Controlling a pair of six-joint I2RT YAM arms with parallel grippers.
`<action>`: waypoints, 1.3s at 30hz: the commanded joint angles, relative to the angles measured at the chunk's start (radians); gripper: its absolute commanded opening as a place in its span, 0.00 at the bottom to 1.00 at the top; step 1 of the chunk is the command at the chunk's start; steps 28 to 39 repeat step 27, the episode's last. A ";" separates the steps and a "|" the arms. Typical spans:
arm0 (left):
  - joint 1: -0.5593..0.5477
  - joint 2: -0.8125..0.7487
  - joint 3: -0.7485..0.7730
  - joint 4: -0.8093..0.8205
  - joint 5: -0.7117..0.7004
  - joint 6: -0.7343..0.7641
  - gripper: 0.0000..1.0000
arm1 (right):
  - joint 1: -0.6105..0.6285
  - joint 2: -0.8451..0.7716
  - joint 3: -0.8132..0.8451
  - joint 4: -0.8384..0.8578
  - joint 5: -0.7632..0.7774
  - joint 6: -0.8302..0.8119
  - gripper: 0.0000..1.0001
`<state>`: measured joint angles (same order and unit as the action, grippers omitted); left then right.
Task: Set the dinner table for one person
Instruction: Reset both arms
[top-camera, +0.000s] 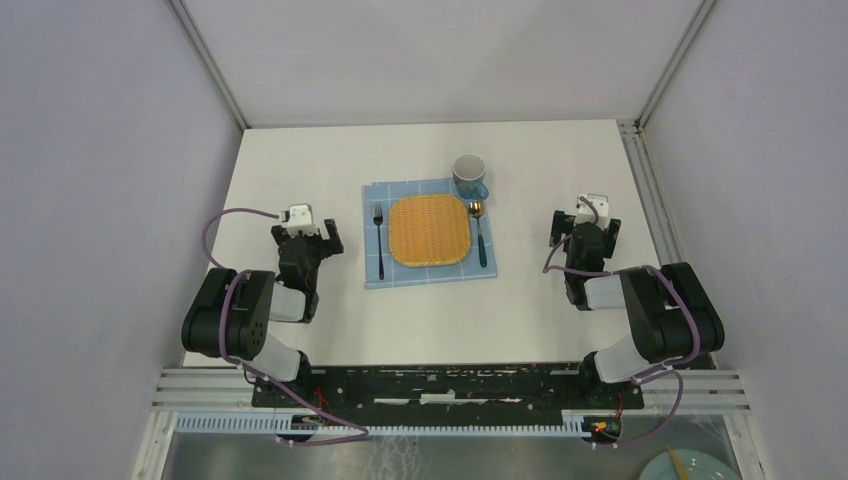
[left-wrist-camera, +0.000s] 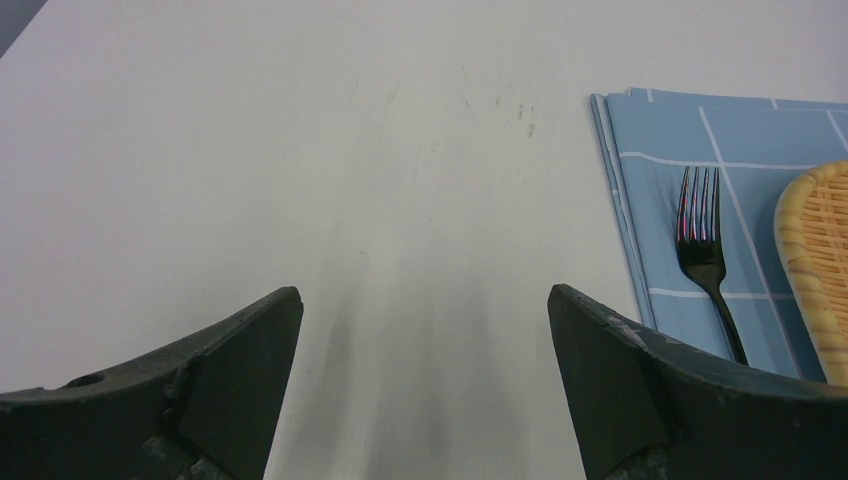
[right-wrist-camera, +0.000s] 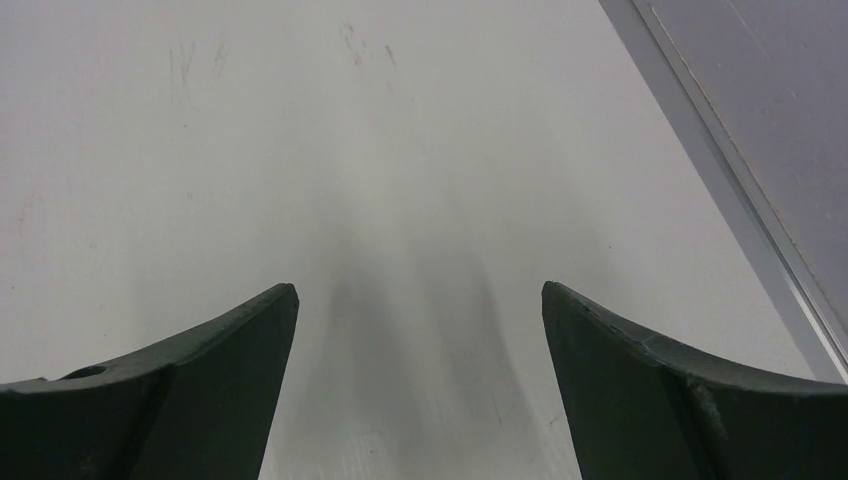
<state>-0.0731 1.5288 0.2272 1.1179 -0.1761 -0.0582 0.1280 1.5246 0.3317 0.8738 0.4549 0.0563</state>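
Observation:
On the white dinner table (top-camera: 300, 160) lies a blue checked cloth (top-camera: 377, 272). A woven yellow plate (top-camera: 430, 231) rests in its middle. A dark fork (top-camera: 379, 240) lies left of the plate, and a gold-bowled spoon (top-camera: 480, 235) lies right of it. A blue-grey mug (top-camera: 470, 175) stands at the cloth's back right corner. My left gripper (top-camera: 310, 233) sits open and empty left of the cloth; its wrist view shows the fork (left-wrist-camera: 700, 240) and cloth (left-wrist-camera: 690, 130) to its right. My right gripper (top-camera: 585, 222) sits open and empty over bare table (right-wrist-camera: 300, 150).
Grey enclosure walls stand on three sides, with an aluminium rail (right-wrist-camera: 730, 190) along the table's right edge. A black mounting bar (top-camera: 440, 385) runs along the near edge. A pale teal dish (top-camera: 690, 467) lies below the table at bottom right.

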 joint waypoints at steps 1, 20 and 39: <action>0.007 -0.001 0.005 0.070 -0.001 0.049 1.00 | -0.005 -0.007 0.025 0.034 -0.010 0.016 0.98; 0.007 -0.001 0.006 0.069 -0.001 0.049 1.00 | -0.005 -0.007 0.025 0.031 -0.009 0.015 0.98; 0.008 0.000 0.009 0.064 0.004 0.049 1.00 | -0.004 -0.007 0.025 0.031 -0.010 0.015 0.98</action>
